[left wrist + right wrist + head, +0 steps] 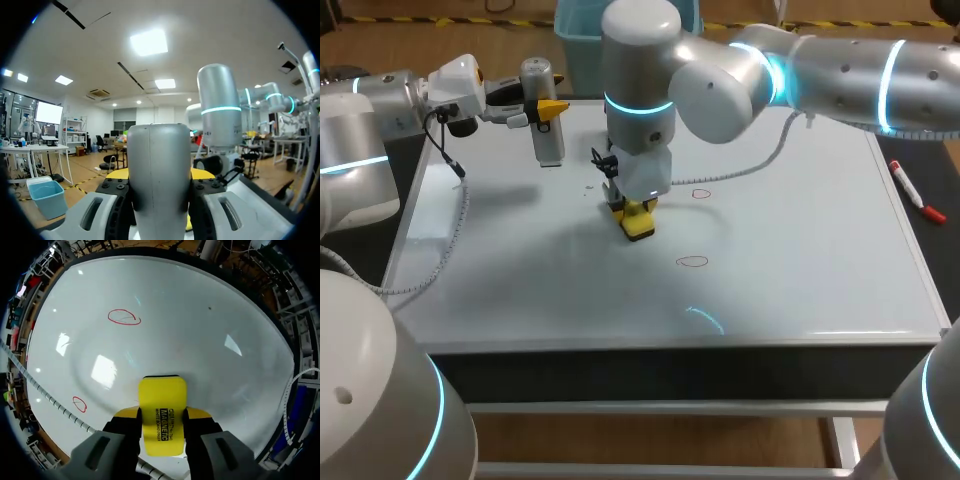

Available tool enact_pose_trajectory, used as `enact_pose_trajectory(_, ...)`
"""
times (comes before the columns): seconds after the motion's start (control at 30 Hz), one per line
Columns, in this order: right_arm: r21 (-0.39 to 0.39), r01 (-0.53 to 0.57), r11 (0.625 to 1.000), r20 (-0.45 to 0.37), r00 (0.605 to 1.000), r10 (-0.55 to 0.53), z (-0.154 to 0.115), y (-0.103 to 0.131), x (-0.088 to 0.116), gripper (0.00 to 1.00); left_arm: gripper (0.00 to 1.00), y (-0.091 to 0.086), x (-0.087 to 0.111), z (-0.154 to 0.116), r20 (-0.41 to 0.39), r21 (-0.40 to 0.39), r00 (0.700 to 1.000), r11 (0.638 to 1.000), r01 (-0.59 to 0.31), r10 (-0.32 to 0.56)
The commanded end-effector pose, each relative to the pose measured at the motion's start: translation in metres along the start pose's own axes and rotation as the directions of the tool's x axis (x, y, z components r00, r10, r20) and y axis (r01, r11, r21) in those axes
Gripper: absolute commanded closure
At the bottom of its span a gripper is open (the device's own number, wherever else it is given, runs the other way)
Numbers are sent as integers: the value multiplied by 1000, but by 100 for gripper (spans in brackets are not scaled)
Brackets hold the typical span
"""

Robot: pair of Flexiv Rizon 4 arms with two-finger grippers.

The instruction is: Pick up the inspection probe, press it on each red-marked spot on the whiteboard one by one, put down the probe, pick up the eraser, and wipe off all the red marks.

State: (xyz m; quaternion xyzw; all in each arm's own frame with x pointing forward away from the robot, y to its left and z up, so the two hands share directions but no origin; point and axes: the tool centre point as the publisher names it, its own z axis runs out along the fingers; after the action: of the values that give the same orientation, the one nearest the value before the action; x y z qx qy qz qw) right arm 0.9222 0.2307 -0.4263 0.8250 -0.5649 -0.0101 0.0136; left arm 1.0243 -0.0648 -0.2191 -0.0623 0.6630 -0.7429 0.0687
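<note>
Whiteboard fills pretty much the whole tabletop, so we're placing everything relative to the yellow eraser. It sits around mid-board, a bit toward the far side.

Our right gripper comes straight down on the eraser and is clamped onto it. The right wrist view shows it best: the eraser is pinched from both sides by the right gripper, with its face flat against the board.

There are two red marks, both thin ovals. One is just right of the eraser, close but not touching. The other is also right of the eraser but nearer the front edge. From the right wrist, one oval lies ahead of the eraser and the other is off to its side, next to a coiled cable.

The inspection probe is a silver cylinder, well left of the eraser and farther back, held upright. Our left gripper is closed on it from the side. Its lower end hangs clear of the board. In the left wrist view the probe fills the gap in the left gripper, with yellow tips peeking out on both sides.

A red marker lies far right of the eraser, just outside the board's rim.
</note>
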Motion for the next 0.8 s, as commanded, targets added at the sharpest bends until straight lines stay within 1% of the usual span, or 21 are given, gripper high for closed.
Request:
enact_pose_trajectory(0.03, -8, -17, 1000, -2, 1000, 17, 8, -2, 11, 100, 100, -2, 0, 0, 1, -2, 1000, 1000, 1, -1)
enact_pose_trajectory(0.4, -24, -102, 995, 2, 995, 102, 14, -2, 43, 100, 100, -2, 0, 0, 1, -2, 1000, 1000, 1, -1)
enact_pose_trajectory(0.53, -18, -122, 992, 3, 993, 122, 12, -2, 51, 100, 100, -2, 0, 0, 1, -2, 1000, 1000, 1, -1)
enact_pose_trajectory(0.63, -7, -133, 991, 23, 991, 133, -4, -2, 54, 100, 100, -2, 0, 0, 1, -2, 1000, 1000, 1, -1)
enact_pose_trajectory(0.7, -31, -139, 990, 30, 990, 140, -14, -4, 58, 100, 100, -2, 0, 0, 1, -2, 1000, 1000, 1, -1)
enact_pose_trajectory(0.8, -12, -164, 986, 37, 986, 164, -37, -15, 76, 100, 100, -2, 0, 0, 1, -2, 1000, 1000, 1, -1)
